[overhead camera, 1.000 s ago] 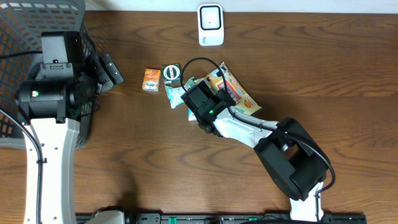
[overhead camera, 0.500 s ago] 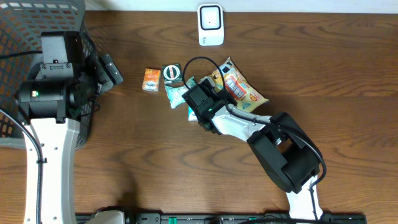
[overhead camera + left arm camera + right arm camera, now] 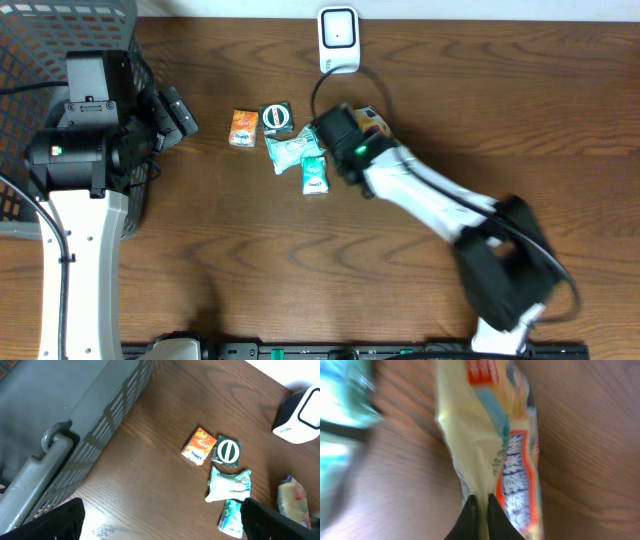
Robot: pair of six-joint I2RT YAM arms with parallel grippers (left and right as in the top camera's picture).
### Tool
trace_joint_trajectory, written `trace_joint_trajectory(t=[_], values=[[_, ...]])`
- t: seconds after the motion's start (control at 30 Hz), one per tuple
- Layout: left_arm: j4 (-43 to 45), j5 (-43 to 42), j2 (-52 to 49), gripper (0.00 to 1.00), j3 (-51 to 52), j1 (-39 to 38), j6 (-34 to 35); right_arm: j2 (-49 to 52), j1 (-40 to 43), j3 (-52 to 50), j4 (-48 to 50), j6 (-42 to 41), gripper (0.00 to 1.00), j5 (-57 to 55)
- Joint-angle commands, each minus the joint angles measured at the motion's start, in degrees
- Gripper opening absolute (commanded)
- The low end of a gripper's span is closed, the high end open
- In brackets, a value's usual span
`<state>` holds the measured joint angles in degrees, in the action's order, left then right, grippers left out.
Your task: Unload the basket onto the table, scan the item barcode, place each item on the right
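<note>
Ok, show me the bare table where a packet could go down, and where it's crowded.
Bare wood: the wide stretch right of the scanner, beyond the right arm; the front middle, between the left arm and the right arm, below the small teal packet. Crowded: the cluster from the orange packet to the snack bag pinched in the right tool.

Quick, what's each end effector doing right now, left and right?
Left end effector: open, holding nothing.
Right end effector: closed, pinching the edge of the yellow snack bag.
</note>
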<state>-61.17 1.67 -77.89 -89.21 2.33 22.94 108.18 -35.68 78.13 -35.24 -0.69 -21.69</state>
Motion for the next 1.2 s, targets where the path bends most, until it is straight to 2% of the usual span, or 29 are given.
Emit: trace_joint_trajectory(t=[0.0, 0.13, 0.2, 0.37, 0.43, 0.57, 0.67, 0.73, 0.83, 0.93, 1.17], values=[[-0.1, 0.3, 0.3, 0.98, 0.0, 0.3, 0.5, -6.3, 5.5, 1.8, -2.3, -1.4, 0.01, 24.0], [-0.1, 0.3, 0.3, 0.98, 0.0, 0.3, 0.5, -7.9, 13.2, 1.8, -5.5, -1.4, 0.01, 46.8], [-0.1, 0.3, 0.3, 0.98, 0.0, 0.3, 0.5, -7.3, 17.3, 1.5, -6.2, -1.4, 0.01, 54.3], [-0.1, 0.3, 0.3, 0.98, 0.0, 0.3, 0.5, -4.8, 22.8, 1.3, -7.5, -1.3, 0.01, 52.9], [-0.1, 0.3, 0.3, 0.98, 0.0, 0.3, 0.5, -4.4, 22.9, 1.3, -7.5, 0.0, 0.04, 52.2], [-0.1, 0.3, 0.3, 0.98, 0.0, 0.3, 0.5, -4.5, 20.0, 1.4, -7.4, 0.0, 0.34, 44.7], [-0.1, 0.3, 0.3, 0.98, 0.0, 0.3, 0.5, -4.4, 15.6, 1.4, -7.3, -0.1, 0.70, 35.0], [-0.1, 0.3, 0.3, 0.98, 0.0, 0.3, 0.5, -4.4, 11.8, 1.4, -6.9, -0.1, 0.84, 25.9], [-0.1, 0.3, 0.3, 0.98, 0.0, 0.3, 0.5, -3.8, 5.6, 1.4, -5.8, -2.5, 0.90, 10.8], [-0.1, 0.3, 0.3, 0.98, 0.0, 0.3, 0.5, -2.3, -0.2, 1.3, -4.5, -5.8, 0.90, -1.4], [-0.1, 0.3, 0.3, 0.98, 0.0, 0.3, 0.5, 4.9, -6.9, 1.3, -3.1, -11.3, 0.91, -15.8]])
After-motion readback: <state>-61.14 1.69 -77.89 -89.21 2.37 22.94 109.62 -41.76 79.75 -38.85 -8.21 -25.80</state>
